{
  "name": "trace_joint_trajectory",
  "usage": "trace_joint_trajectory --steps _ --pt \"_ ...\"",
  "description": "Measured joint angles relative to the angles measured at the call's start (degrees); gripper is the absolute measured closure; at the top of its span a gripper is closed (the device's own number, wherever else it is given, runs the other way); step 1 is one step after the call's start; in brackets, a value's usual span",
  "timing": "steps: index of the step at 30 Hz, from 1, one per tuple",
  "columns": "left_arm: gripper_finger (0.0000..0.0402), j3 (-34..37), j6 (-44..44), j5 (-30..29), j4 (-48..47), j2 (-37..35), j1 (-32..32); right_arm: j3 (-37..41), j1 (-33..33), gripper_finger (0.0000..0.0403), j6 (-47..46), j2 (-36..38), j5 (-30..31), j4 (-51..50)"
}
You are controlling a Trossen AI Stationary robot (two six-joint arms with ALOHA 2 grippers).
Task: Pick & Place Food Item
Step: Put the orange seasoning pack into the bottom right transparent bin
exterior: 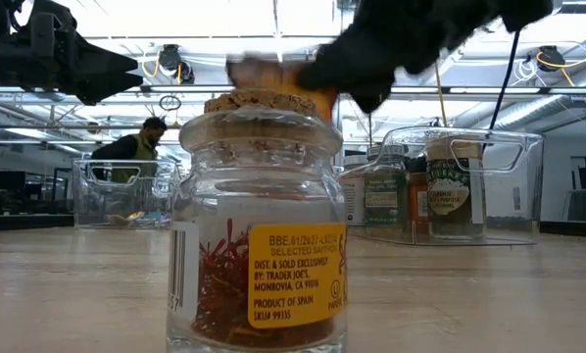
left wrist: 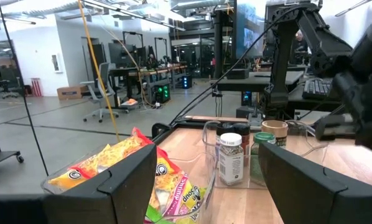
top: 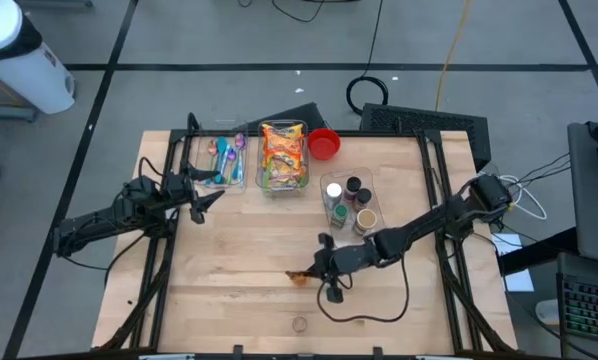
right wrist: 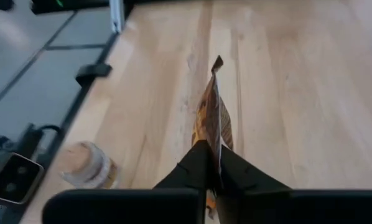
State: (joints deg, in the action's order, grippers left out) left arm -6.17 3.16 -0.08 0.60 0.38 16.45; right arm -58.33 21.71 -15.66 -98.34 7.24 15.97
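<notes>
**Right arm holds a snack packet above the table, ready to place it**

The right gripper [top: 312, 273] is clenched on a small orange-and-yellow snack packet [right wrist: 214, 118], pinching it by one edge so it sticks out flat and thin between the two dark fingers [right wrist: 197, 163]. In the high view the packet [top: 298, 277] sits near the front middle of the wooden table [top: 239, 250], just beyond the gripper tips. It seems to be lifted clear of the wood, though this cannot be told for certain.

A small corked jar [top: 299, 324] stands near the front edge, close to the packet's path. In the low view the jar [exterior: 258, 226] fills the foreground, with the packet a blur behind its cork.

To do this step well, I judge the arm should keep its grip firm, since the thin packet could slip or twist. It should carry the packet high enough to pass the jar without knocking it. The likely target is the clear bin of spice jars at the back of the table, beside a red bowl [top: 324, 143] and a bin of snack packets.

The left gripper [top: 201, 197] waits at the left of the table near a bin of utensils [top: 222, 160]. Its fingers [left wrist: 127, 180] are spread wide, holding nothing.
</notes>
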Motion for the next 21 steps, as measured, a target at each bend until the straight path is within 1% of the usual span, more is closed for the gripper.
trace_joint_trajectory --steps 6,8,12,18,21 --pt "0.0119 0.0 0.0 0.0 0.0 0.0 0.0 0.0 0.1 0.0402 3.3 7.8 0.2 -2.2" --pt "0.0119 0.0 0.0 0.0 0.0 0.0 0.0 0.0 0.2 0.0402 4.6 11.2 1.5 -4.9" --pt "0.0119 0.0 0.0 0.0 0.0 0.0 0.0 0.0 0.2 0.0402 6.3 18.2 8.5 -14.5" --pt "0.0119 0.0 0.0 0.0 0.0 0.0 0.0 0.0 0.1 0.0403 5.5 27.4 20.5 -29.4" --pt "0.0119 0.0 0.0 0.0 0.0 0.0 0.0 0.0 0.1 0.0403 3.3 30.5 23.8 -35.2"
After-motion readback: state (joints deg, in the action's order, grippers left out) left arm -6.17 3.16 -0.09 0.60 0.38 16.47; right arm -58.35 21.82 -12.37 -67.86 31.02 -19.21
